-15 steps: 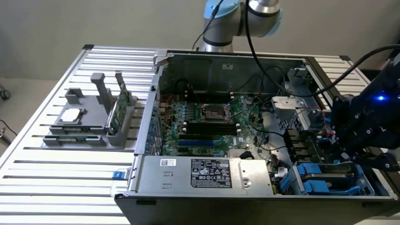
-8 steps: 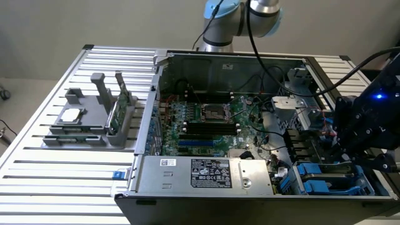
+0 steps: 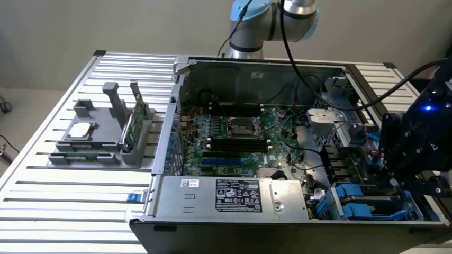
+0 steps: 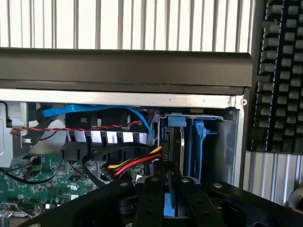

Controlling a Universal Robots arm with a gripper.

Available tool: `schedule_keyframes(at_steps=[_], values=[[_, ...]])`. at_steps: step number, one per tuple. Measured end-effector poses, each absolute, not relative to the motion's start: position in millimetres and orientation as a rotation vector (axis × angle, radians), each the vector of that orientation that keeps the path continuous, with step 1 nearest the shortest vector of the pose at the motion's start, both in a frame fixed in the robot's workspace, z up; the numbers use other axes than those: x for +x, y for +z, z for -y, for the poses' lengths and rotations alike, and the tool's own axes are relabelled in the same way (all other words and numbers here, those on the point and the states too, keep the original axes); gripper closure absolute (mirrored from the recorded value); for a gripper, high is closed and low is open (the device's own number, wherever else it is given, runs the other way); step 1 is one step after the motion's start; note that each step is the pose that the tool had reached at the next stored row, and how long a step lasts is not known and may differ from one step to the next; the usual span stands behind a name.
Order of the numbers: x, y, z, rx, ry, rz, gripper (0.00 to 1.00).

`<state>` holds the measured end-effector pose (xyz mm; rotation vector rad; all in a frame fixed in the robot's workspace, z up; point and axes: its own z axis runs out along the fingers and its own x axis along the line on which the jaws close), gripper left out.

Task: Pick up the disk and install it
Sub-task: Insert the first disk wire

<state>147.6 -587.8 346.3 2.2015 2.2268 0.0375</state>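
Wrist view: gripper (image 4: 171, 198) above the drive bay at the case corner.
Black fingers (image 4: 154, 201) are nearly closed on something thin and dark beside a blue carrier (image 4: 198, 142) standing on edge in the bay. Just beside it run red, yellow and black wires (image 4: 135, 163); a green motherboard (image 4: 42, 184) lies near.

one open computer case (image 3: 282, 132), one motherboard (image 3: 233, 140), one power supply (image 3: 233, 197), one grey fixture (image 3: 99, 140), one keyboard (image 4: 279, 75), two blue carriers (image 3: 367, 203)

The power supply label (image 3: 240, 193) carries print too small to read.
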Motion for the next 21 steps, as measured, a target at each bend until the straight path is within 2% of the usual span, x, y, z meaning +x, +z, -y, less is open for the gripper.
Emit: schedule_keyframes(at_steps=[7,12,21], values=[[152,346,588,2.214,0.017,-2.214,0.84],[155,346,587,2.227,-0.027,-2.221,0.84],[159,345,584,2.236,-0.052,-2.225,0.84]])
